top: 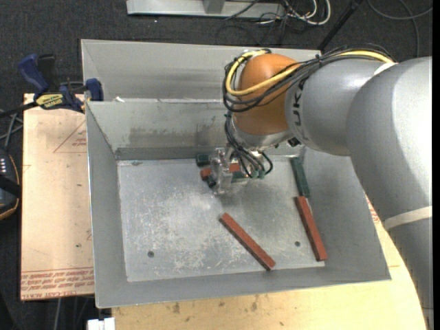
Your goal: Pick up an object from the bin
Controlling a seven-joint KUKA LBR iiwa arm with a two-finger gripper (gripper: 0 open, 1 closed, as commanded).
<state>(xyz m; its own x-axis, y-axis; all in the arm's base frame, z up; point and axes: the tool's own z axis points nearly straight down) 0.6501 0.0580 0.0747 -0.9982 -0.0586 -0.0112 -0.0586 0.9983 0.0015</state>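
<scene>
End effector [224, 176] low over the upper middle of the bin [103, 184] floor; released or clenched, cannot tell. Just left of it, a small red piece [206, 175], with a small dark green piece [202, 160] right above; too small to judge any long axis. Lower in the frame, well apart, a red-brown stick [246, 240] lying flat, running upper left to lower right. Further right, a second red-brown stick [311, 228], nearly upright in the frame.
</scene>
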